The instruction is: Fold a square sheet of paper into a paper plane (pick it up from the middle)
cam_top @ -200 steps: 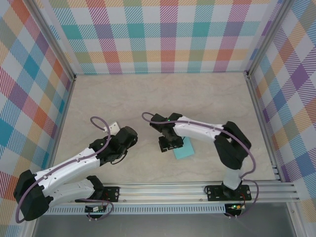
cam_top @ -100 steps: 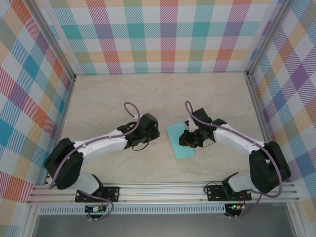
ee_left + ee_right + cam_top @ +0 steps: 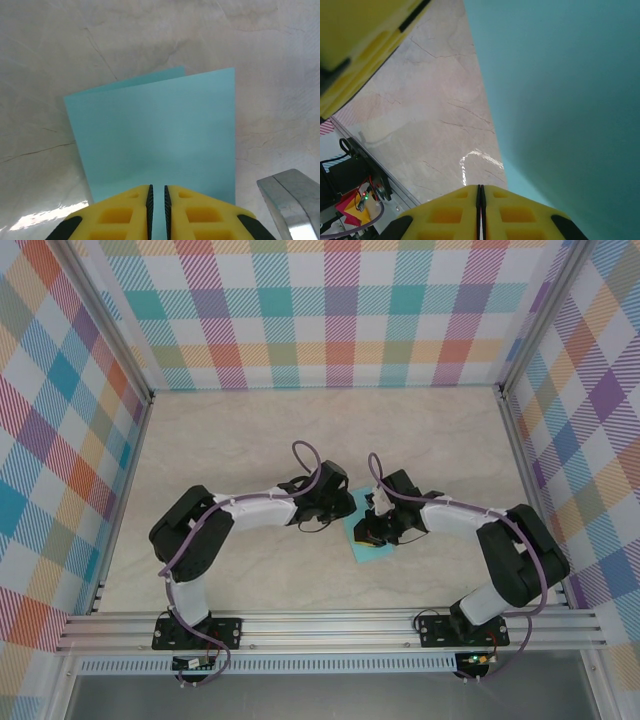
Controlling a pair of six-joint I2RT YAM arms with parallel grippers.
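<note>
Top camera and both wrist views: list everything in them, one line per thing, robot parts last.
sheet of paper: one, light turquoise, folded double, flat on the table between the two claws
table: one, beige marbled, floor of the enclosure
walls: three, multicolour plaid, far, left and right sides
rail: one, silver metal, along the near edge
cables: two, purple, one looped over each arm
arms: two, white and black, bent inward toward the paper
left claw: one, yellow fingers almost together, over the paper's left edge
right claw: one, yellow fingers together, at the paper's edge
</note>
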